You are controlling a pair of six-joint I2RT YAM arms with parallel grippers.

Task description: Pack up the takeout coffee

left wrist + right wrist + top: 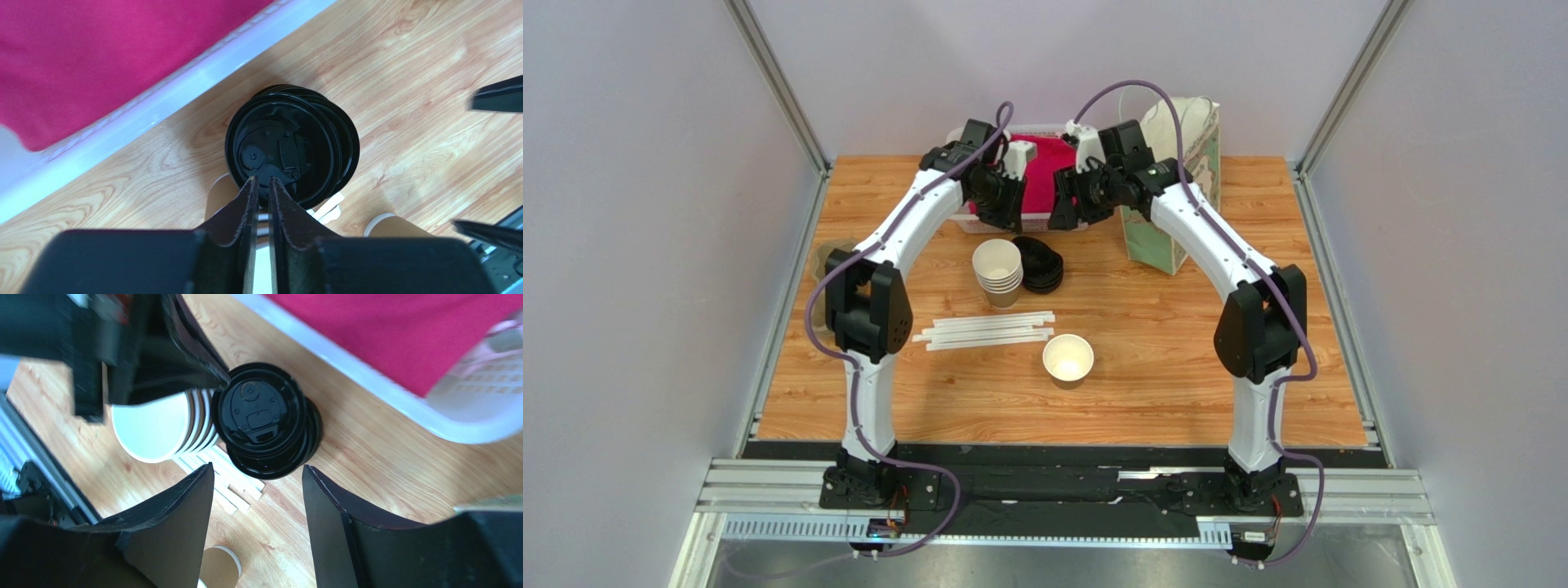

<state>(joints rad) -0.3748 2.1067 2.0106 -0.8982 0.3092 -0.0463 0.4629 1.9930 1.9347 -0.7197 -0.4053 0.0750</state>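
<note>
Both arms reach to the far middle of the table (1161, 368), over the pile of black lids (1044, 267) beside the stack of nested cups (998, 272). The left gripper (261, 182) has its fingers nearly together, with only a thin slit between them. Their tips hover well above the top lid (258, 410), which lies askew on the pile. The right gripper (258, 470) hangs above the same lids, fingers wide apart and empty. The takeout cup (1068, 359) stands upright and uncovered nearer the arm bases, just beyond the white sticks (983, 331) and well apart from both grippers. A paper bag (1173, 196) stands at the far right.
</note>
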